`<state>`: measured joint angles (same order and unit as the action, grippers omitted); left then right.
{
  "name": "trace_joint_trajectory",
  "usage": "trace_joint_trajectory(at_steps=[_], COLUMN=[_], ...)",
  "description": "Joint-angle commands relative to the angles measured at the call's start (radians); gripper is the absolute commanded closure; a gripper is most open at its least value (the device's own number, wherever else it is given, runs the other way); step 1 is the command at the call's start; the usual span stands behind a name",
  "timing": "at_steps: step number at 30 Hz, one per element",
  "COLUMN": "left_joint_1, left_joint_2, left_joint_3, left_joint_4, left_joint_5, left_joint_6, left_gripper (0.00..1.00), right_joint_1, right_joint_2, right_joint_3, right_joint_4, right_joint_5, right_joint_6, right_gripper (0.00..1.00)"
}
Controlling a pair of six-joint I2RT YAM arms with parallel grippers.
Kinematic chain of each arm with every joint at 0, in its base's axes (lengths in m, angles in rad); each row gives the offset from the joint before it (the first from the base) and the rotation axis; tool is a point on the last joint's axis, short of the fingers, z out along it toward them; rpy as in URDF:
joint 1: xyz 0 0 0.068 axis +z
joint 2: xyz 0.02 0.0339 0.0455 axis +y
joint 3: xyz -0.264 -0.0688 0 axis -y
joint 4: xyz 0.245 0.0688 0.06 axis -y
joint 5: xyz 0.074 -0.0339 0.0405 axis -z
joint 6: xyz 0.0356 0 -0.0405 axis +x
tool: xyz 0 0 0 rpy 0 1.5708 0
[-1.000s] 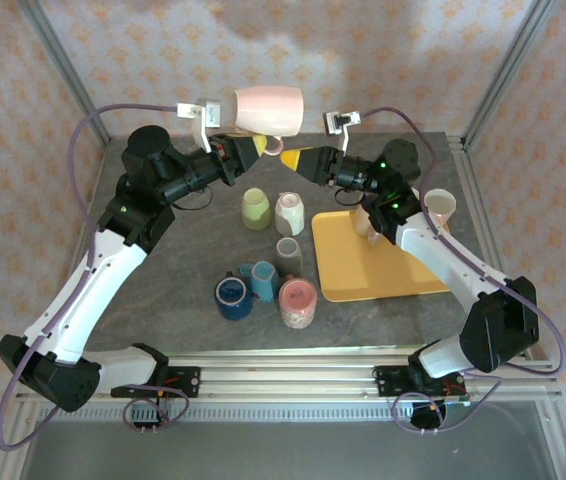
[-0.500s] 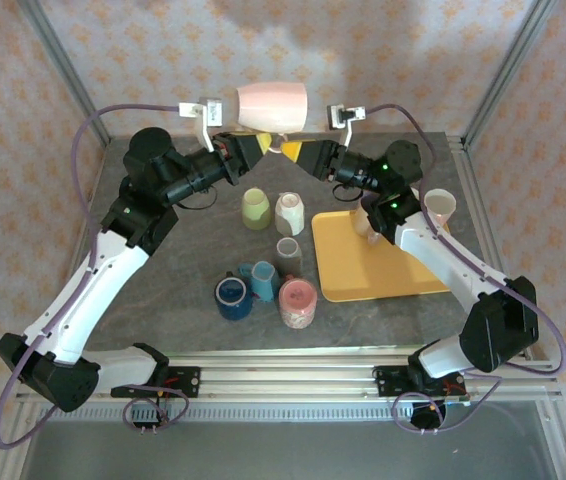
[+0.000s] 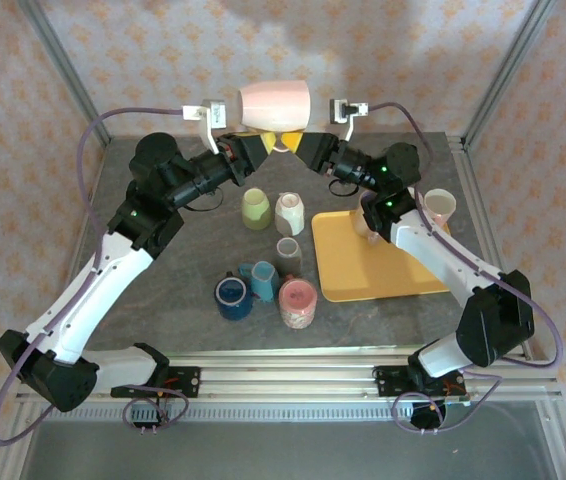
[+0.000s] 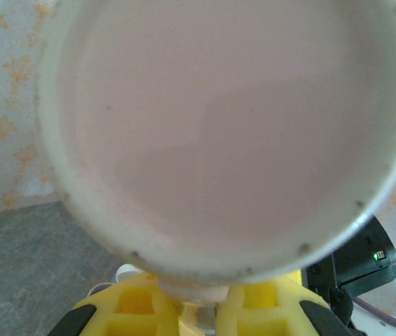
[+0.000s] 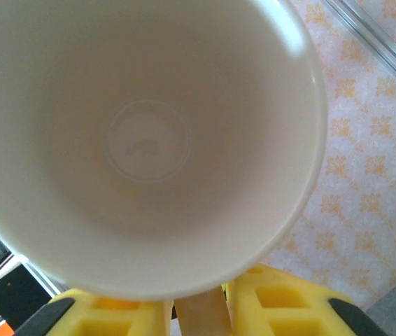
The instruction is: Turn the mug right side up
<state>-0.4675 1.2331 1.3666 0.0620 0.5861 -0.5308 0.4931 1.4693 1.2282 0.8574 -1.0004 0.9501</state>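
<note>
**Pink mug aloft on its side at the back**

On the left we see bare table point(image 3: 188, 265) between the frame post point(image 3: 58, 60) and the cluster of cups point(image 3: 263, 280). The left gripper point(image 3: 253, 148) is clamped on the handle point(image 5: 198, 315) of the mug point(image 3: 275, 104). The mug hangs above the table's far edge, mouth facing right. It is pale pink, speckled at the base rim, cream inside. The right gripper point(image 3: 301, 148) flanks the handle closely; we cannot tell whether it presses. The yellow tray point(image 3: 363, 270) has bare room.

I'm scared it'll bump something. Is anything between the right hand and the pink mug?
Nothing visible. The right hand has the handle of the pink mug between its fingers; the left hand grips it too.
</note>
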Motion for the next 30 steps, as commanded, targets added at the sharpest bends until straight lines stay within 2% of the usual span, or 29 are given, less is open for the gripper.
trace_joint_trajectory(at_steps=[1,7,12,13,17,22,24,30], left_joint_1=[-0.014,-0.013,-0.013,-0.014,-0.013,-0.013,-0.013,-0.013], left_joint_2=[-0.013,-0.007,-0.015,-0.018,-0.033,-0.035,-0.038,-0.064], left_joint_3=[-0.013,-0.023,-0.03,-0.033,-0.047,-0.042,-0.039,-0.049], left_joint_4=[0.123,0.125,0.089,0.083,0.067,0.037,0.015,-0.062], left_joint_5=[-0.024,-0.032,-0.048,-0.05,-0.094,-0.101,-0.098,-0.096], left_joint_6=[0.007,0.019,0.049,0.055,0.057,0.068,0.075,0.122], left_gripper=[1.0,1.0,0.99,0.95,0.7,0.54,0.44,0.34], right_joint_1=[0.012,0.012,0.013,0.012,0.013,0.012,0.012,0.013], right_joint_2=[0.008,0.001,-0.034,-0.044,-0.093,-0.131,-0.141,-0.166], right_joint_3=[0.04,0.037,0.028,0.026,0.03,0.042,0.046,0.044], right_joint_4=[0.083,0.071,-0.032,-0.061,-0.234,-0.401,-0.445,-0.545], right_joint_5=[0.019,0.029,0.063,0.07,0.129,0.205,0.226,0.281], right_joint_6=[0.011,-0.013,-0.109,-0.136,-0.28,-0.403,-0.432,-0.485], right_gripper=[0.81,0.93,0.98,0.99,1.0,1.0,1.0,1.0])
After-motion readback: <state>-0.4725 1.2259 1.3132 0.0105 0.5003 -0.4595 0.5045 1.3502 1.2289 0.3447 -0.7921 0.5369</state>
